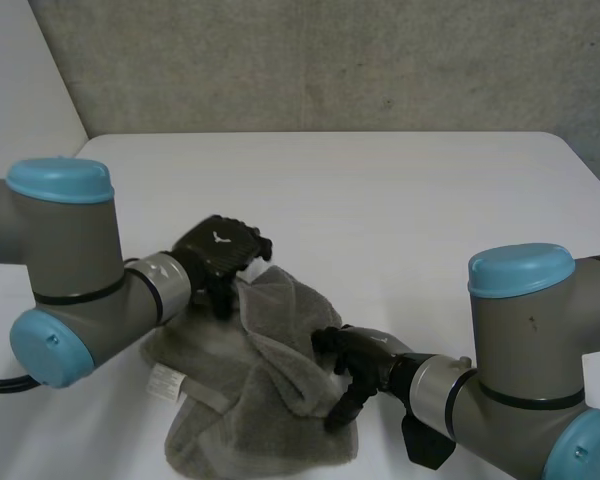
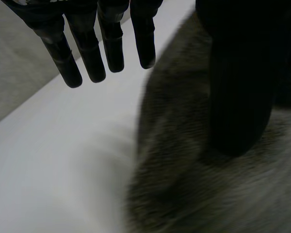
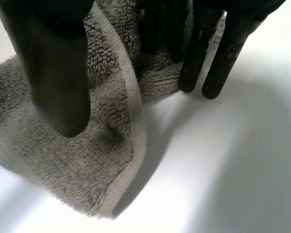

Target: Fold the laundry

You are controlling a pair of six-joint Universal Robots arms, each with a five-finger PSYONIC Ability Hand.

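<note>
A crumpled grey towel [image 1: 250, 400] lies at the table's near side, a white label [image 1: 165, 383] on its left part. My left hand [image 1: 218, 252] is at the towel's far left corner. In the left wrist view its fingers [image 2: 92, 53] hang straight over bare table, and its thumb [image 2: 237, 87] is over the towel [image 2: 184, 184], apart from the fingers. My right hand [image 1: 358, 358] is at the towel's right edge. In the right wrist view a hemmed fold of towel [image 3: 63, 165] stands up between the thumb [image 3: 53, 73] and the fingers [image 3: 218, 58], which are still open.
The white table [image 1: 400, 200] stretches bare beyond the towel to a grey wall at the back. Both forearms lie low over the near corners, the left one beside the towel's left edge.
</note>
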